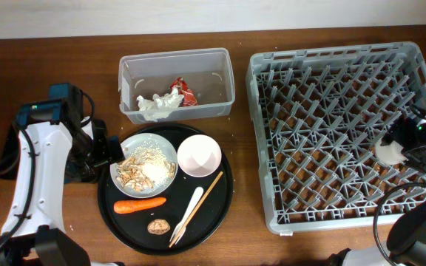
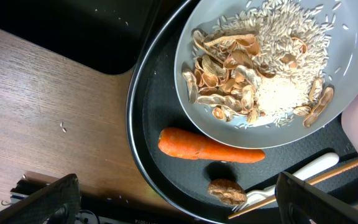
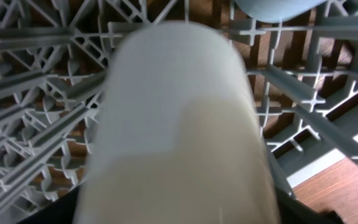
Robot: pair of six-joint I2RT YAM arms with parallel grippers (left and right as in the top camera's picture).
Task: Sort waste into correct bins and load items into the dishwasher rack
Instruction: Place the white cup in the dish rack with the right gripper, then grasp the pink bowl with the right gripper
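Observation:
A white plate (image 1: 143,162) of beige food scraps (image 2: 260,68), a pinkish-white bowl (image 1: 199,155), an orange carrot (image 1: 139,206), a brown lump (image 1: 158,226), a white fork (image 1: 188,213) and chopsticks (image 1: 202,201) lie on the round black tray (image 1: 224,193). My left gripper (image 1: 109,150) is open and empty, well above the tray's left rim (image 2: 135,149), next to the plate. My right gripper (image 1: 405,144) is partly open around a small white cup (image 1: 387,154) over the grey dishwasher rack (image 1: 324,125). The cup (image 3: 179,124) fills the right wrist view.
The clear tub (image 1: 128,89) at the back holds white napkins (image 1: 157,105) and a red-and-silver wrapper (image 1: 183,90). A black rectangular tray (image 2: 73,31) lies left of the round tray, mostly under my left arm. A pale blue rounded thing (image 3: 278,7) sits in the rack.

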